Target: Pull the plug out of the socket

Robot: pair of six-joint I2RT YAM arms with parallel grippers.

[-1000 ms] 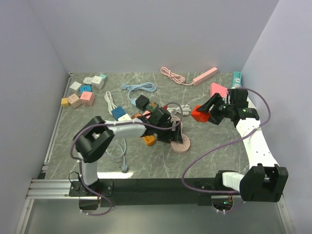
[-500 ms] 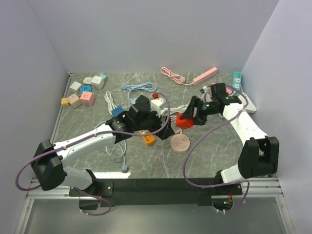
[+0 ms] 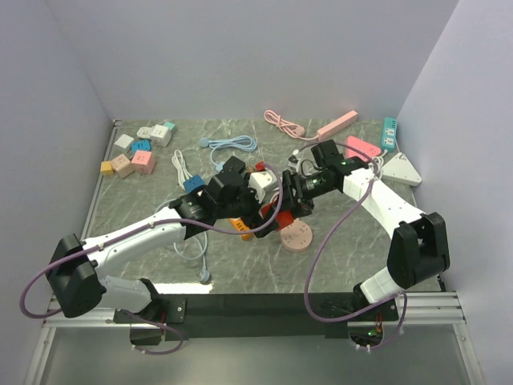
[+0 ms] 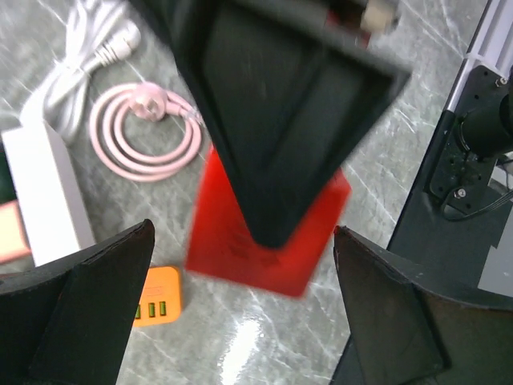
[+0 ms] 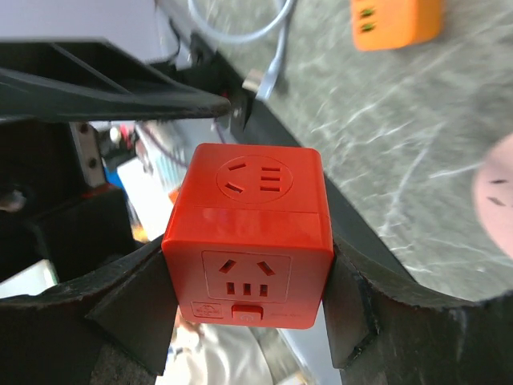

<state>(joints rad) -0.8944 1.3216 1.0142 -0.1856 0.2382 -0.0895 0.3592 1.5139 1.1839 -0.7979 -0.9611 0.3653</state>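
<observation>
A red cube socket (image 5: 248, 241) is gripped on two sides by my right gripper (image 5: 247, 261), held above the table. Its two visible faces show empty outlets, and no plug shows on it. In the top view the red cube (image 3: 275, 216) is mostly hidden between my right gripper (image 3: 287, 200) and my left gripper (image 3: 263, 212) at mid-table. In the left wrist view the red cube (image 4: 268, 241) hangs blurred between my left gripper's (image 4: 242, 234) wide-open fingers, touching neither, with a black right-gripper finger above it.
An orange power strip and a pink round socket (image 3: 296, 237) lie under the grippers. A coiled pink cable (image 4: 144, 132) and a white strip (image 4: 44, 192) lie nearby. Coloured cubes (image 3: 136, 152) sit back left, a pink power strip (image 3: 337, 124) at the back.
My right arm has swung left carrying the red cube to mid-table. My left gripper has come up around it, fingers open.
</observation>
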